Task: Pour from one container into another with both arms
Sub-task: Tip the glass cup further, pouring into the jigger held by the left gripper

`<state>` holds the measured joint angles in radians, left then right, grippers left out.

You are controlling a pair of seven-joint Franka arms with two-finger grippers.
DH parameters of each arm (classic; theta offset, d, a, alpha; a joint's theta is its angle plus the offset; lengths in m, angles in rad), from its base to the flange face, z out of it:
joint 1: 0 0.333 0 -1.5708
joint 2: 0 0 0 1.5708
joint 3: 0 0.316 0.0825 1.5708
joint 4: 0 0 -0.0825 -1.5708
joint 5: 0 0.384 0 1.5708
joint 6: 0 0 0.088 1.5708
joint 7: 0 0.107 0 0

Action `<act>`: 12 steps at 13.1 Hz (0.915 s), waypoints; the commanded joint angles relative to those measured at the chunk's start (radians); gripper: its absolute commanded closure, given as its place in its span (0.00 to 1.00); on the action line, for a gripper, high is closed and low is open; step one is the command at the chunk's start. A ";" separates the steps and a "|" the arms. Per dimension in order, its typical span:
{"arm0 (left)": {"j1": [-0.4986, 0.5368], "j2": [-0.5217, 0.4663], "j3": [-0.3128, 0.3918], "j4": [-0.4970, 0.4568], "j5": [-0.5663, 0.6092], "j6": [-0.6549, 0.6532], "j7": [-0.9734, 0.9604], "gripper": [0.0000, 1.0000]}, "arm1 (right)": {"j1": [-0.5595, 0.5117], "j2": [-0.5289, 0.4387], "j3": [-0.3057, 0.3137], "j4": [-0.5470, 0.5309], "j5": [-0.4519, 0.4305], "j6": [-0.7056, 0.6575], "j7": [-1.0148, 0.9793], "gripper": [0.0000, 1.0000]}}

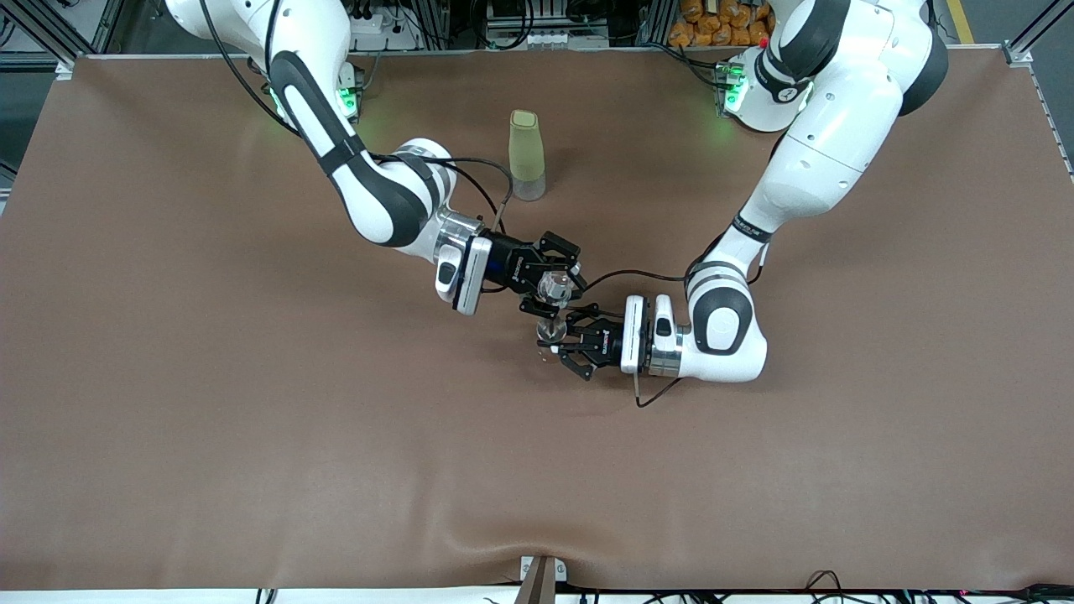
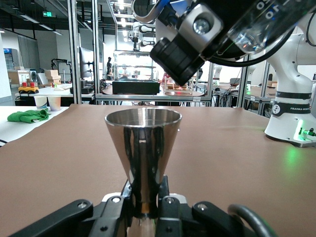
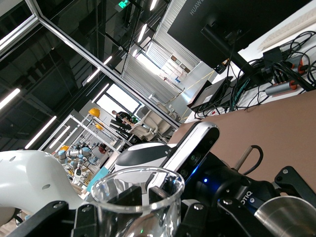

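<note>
The right gripper [image 1: 552, 289] is pinching 1 tilted clear glass [image 3: 138, 197]. The left gripper [image 1: 560, 340] is clamping 1 upright steel cup [image 2: 143, 153] beneath it.

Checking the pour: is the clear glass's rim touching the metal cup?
No. In the front view the clear glass in the right gripper overlaps the metal cup held by the left gripper; the left wrist view shows a gap between them.

Big brown table cover [image 1: 252, 419] fills most of the scene, wrinkled along the near edge. Around it there's a workshop hall: aluminium frame posts [image 2: 95, 49], a side table with paper cups [image 2: 48, 102] and a green cloth [image 2: 27, 116], ceiling strip lights [image 3: 10, 96], and a dark monitor [image 3: 232, 19].
</note>
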<state>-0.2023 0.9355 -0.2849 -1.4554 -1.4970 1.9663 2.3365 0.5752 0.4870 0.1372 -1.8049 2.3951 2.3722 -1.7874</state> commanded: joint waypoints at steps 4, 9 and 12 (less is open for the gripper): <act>0.012 -0.026 -0.011 -0.042 -0.034 -0.017 0.046 1.00 | -0.005 -0.028 0.009 -0.016 0.021 -0.005 0.094 1.00; 0.015 -0.035 -0.011 -0.066 -0.032 -0.020 0.056 1.00 | -0.003 -0.031 0.010 -0.017 0.021 -0.005 0.163 1.00; 0.021 -0.038 -0.011 -0.072 -0.032 -0.036 0.064 1.00 | 0.000 -0.033 0.010 -0.017 0.022 -0.002 0.197 1.00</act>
<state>-0.1993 0.9338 -0.2865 -1.4803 -1.4970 1.9475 2.3664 0.5754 0.4806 0.1418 -1.8048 2.3951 2.3684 -1.6166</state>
